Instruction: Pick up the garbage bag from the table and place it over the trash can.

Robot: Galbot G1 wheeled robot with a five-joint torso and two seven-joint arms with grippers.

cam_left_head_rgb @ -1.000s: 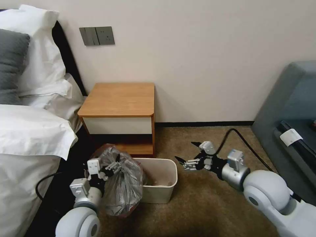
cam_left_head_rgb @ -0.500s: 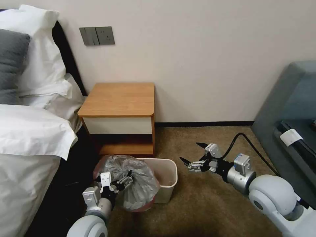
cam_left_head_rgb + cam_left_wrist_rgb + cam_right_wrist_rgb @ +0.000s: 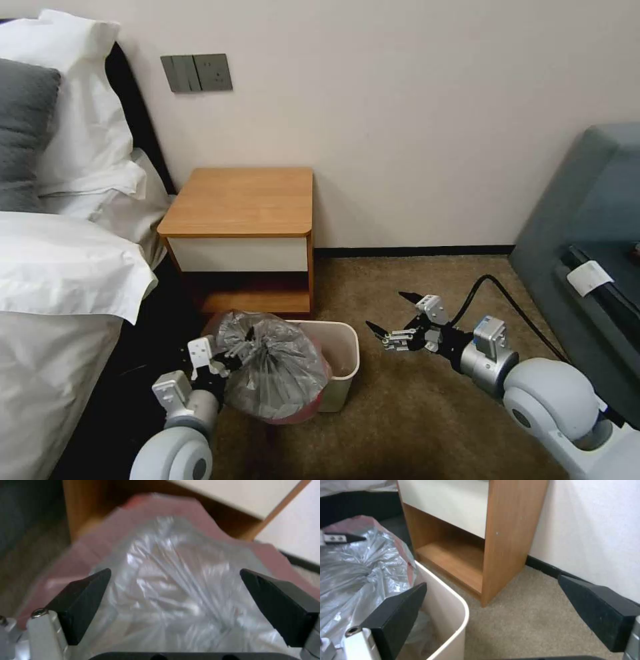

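The crinkled grey garbage bag [image 3: 273, 373] with its pinkish-red band bulges over the left part of the beige trash can [image 3: 347, 347], on the carpet in front of the table [image 3: 240, 200]. My left gripper [image 3: 235, 350] is at the bag's left side. In the left wrist view its fingers stand wide apart, open [image 3: 175, 570], with the bag [image 3: 173, 600] between and ahead of them. My right gripper [image 3: 387, 310] hovers open just right of the can, touching nothing. The right wrist view has that gripper [image 3: 491, 581], the bag [image 3: 350, 562], the can's rim [image 3: 453, 600] and the table [image 3: 506, 530].
A bed with white linen [image 3: 60, 267] lies close on the left. A grey sofa [image 3: 587, 220] stands on the right, and the wall [image 3: 400, 100] is behind the table. Brown carpet [image 3: 413, 413] lies open in front of and right of the can.
My left gripper carried the bag rightward from beside the can onto its left part, then drew back left a little. My right gripper shifted slightly right and stayed open.
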